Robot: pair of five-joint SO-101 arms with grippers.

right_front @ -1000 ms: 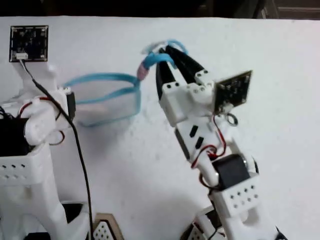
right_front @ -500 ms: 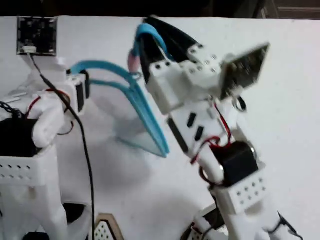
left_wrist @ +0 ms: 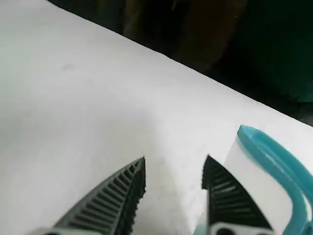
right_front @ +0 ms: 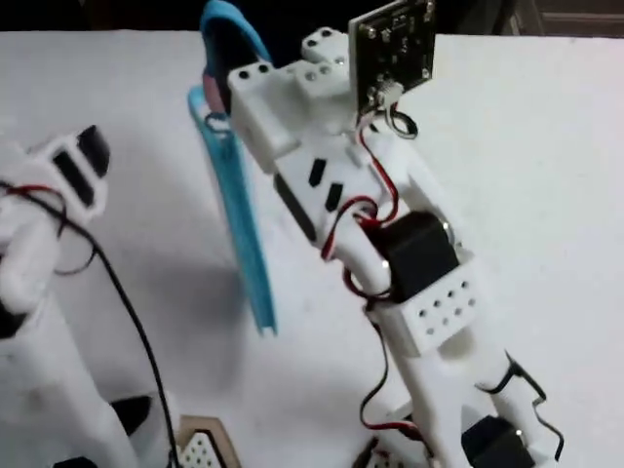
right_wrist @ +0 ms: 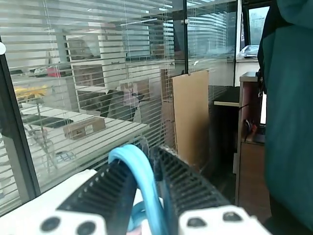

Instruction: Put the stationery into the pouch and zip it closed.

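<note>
The translucent soft pouch with turquoise-blue trim (right_front: 241, 229) hangs edge-on over the middle of the desk, toward its far edge. Its lower corner looks clear of the surface, though that is hard to confirm. It hangs from the right gripper (right_wrist: 145, 159), which is clenched on the turquoise carrying loop (right_wrist: 128, 159), with one ribbed black jaw on either side of the band. A small pink tab (right_front: 202, 97) sits near the top of the pouch beside the loop and is probably the zip pull. With the pouch seen on edge, what is inside cannot be told.

The pouch looks light and limp: it droops straight down from one hold and would probably swing with any arm motion. Its thin plastic walls are likely slick and would collapse under a pinch. The loop and the stitched trim look firmer and are the better places to grip. Zipping would likely need one gripper to pin the pouch's end while the other draws the tab, which is small and easy to miss.

The left gripper (left_wrist: 174, 164) is released, its jaws apart with nothing between them. It sits low over the desk, with the pouch's pale wall just beside one jaw.

The white desk (right_front: 526, 146) is flat and matte. Beyond its far edge are a glass partition with slatted blinds (right_wrist: 98, 58) and an upright brown board (right_wrist: 190, 117).
</note>
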